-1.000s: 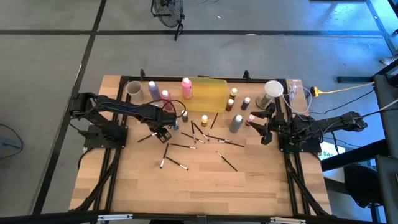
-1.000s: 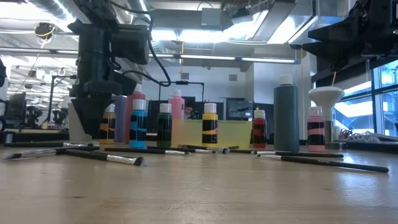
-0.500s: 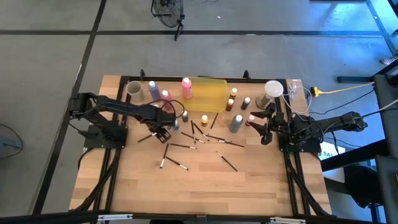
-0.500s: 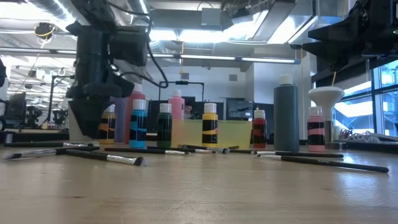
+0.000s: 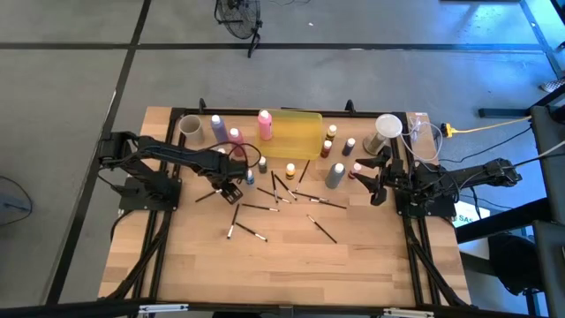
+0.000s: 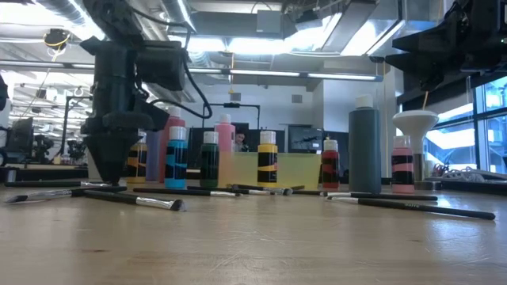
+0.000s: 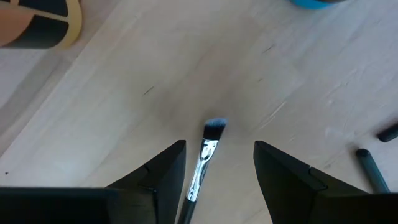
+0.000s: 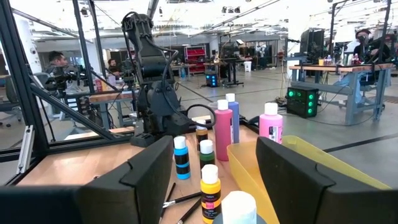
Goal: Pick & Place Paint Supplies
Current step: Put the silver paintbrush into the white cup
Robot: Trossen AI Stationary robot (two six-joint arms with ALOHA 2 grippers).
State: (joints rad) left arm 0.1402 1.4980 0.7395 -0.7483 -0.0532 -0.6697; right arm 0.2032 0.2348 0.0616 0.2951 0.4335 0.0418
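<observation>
Several thin dark brushes [image 5: 265, 190] lie loose on the wooden table. Pink [image 5: 264, 125], purple [image 5: 218, 127] and grey [image 5: 335, 175] squeeze bottles and small white-capped paint bottles [image 6: 268, 158] stand upright behind them. My left gripper [image 5: 231, 187] points straight down, low over the table and open. Its two fingers stand on either side of one brush [image 7: 204, 155] without touching it; the brush lies flat with its dark bristle tip [image 7: 214, 128] just past the fingers. My right gripper [image 5: 375, 181] waits open and level at the table's right side.
A translucent yellow tray [image 5: 296, 134] sits at the far middle. Pale round cups stand at the far left [image 5: 190, 126] and far right [image 5: 387, 126]. A blue-labelled bottle [image 5: 250, 177] stands close beside my left gripper. The near half of the table holds only a few brushes.
My left gripper has sunk a little toward the table, over the brush between its fingers, with the gap between its fingers unchanged. The brushes and bottles lie as before.
</observation>
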